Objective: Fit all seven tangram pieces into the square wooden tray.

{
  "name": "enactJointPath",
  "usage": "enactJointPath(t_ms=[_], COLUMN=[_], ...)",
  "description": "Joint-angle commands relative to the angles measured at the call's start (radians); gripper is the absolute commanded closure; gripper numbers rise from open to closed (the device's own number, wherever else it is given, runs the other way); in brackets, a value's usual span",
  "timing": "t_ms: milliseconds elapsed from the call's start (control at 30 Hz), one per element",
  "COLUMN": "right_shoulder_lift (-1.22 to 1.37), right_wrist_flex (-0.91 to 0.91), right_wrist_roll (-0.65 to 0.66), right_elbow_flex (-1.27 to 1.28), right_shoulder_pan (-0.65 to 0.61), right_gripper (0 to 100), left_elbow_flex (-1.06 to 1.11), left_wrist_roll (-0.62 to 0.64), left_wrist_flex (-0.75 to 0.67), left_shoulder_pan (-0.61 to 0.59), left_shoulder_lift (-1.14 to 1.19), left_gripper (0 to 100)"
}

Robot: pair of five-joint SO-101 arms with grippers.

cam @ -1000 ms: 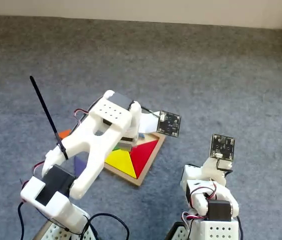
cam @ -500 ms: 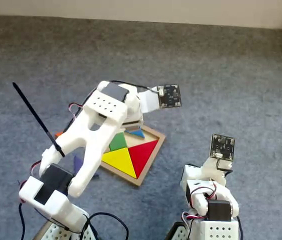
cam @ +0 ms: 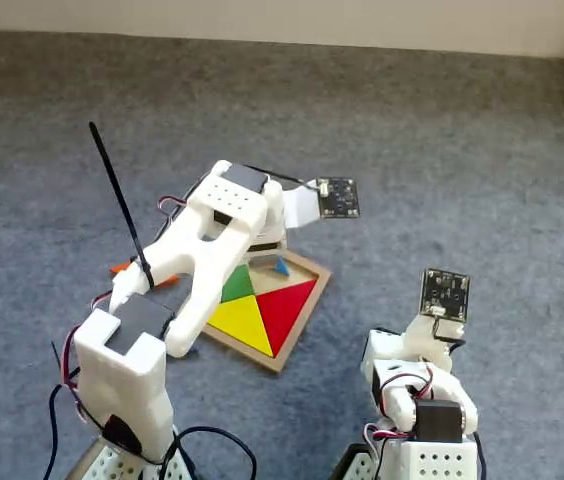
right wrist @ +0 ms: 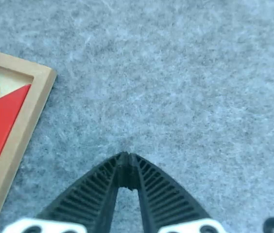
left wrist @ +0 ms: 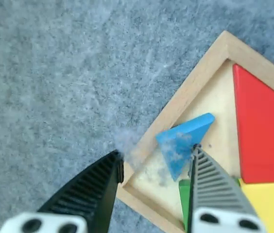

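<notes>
— On the grey carpet (cam: 442, 150), where does the tray sit?

— Near the centre of the high view. The square wooden tray (cam: 302, 322) lies with one corner toward 12 o'clock. The left arm (cam: 232, 200) covers its 9 o'clock side, so that edge cannot be inspected.

— Contents?

— Four pieces can be made out. The red triangle (cam: 287, 305) is at the tray's 3 o'clock and the yellow triangle (cam: 242, 320) at 6 o'clock. The green piece (cam: 234, 285) is at 9 o'clock, partly under the arm, so its outline is not confirmed. The small blue triangle (cam: 281, 266) is at 12 o'clock, with bare wood around it.

— Anything outside the tray?

— One orange piece (cam: 122, 268) lies on the carpet at the tray's 9 o'clock, largely hidden by the arm.

— The left gripper?

— The left gripper (left wrist: 156, 155) has its fingers spread, with nothing clamped. One finger hangs at the outer edge of the tray's rim. The other is right at the blue triangle's edge, and contact cannot be confirmed. That finger also cuts off the green piece.

— The right gripper?

— The right gripper (right wrist: 127, 172) has its tips pressed together and holds nothing. It is over bare carpet at the tray's 4 o'clock, well apart. Its wrist view shows one tray corner, cut off at the frame edge, with red and a sliver of blue.
</notes>
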Motion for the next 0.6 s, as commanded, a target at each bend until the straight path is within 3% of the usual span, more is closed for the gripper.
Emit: enactJointPath(t_ms=[0, 567], right_shoulder_lift=[-0.012, -0.012], right_wrist_flex=[-0.004, -0.004], right_wrist_roll=[0.005, 0.005], right_elbow_flex=[0.116, 0.116], right_shoulder_pan=[0.01, 0.01], right_gripper=[99.4, 99.4], left_elbow_flex=[-0.053, -0.056], left_wrist_roll=[-0.009, -0.005], left_wrist_flex=[-0.011, 0.052], left_shoulder_pan=[-0.008, 0.001], left_shoulder_lift=[0.018, 0.03], left_gripper=[78, 88])
